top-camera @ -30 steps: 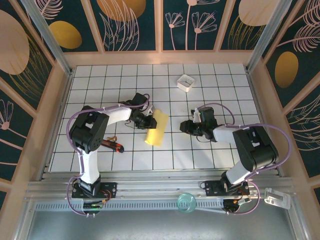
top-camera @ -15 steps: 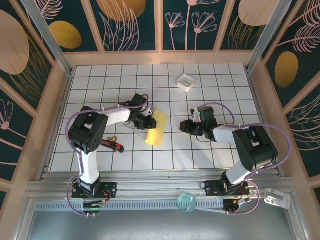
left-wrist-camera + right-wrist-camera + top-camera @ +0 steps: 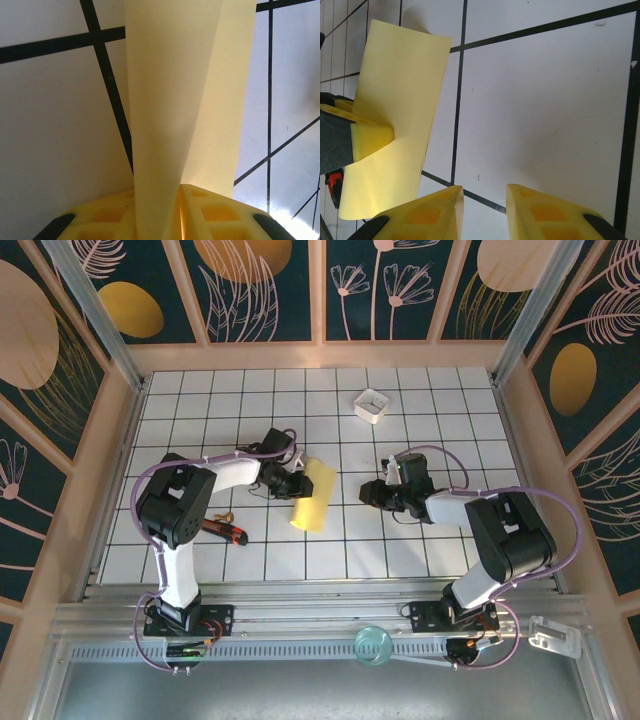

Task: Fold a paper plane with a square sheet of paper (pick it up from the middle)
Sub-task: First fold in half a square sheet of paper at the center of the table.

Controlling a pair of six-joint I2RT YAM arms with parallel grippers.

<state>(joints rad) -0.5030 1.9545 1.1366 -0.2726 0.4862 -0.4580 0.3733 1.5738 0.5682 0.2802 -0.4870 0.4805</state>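
**Gridded worktop (image 3: 440, 410): square sheet of paper (image 3: 315, 498) held folded**

The left pincer (image 3: 295, 483) clamps the yellow sheet, folded over and propped just left of centre. The right pincer (image 3: 370, 492), narrowly parted and empty, has stayed where it was. The paper has not moved. The next crease seems close, not begun.

Probably a robotics lab cell. A gridded white surface (image 3: 440, 400) sits boxed by patterned panels (image 3: 265, 300), with aluminium rails (image 3: 320, 618) along its near edge.
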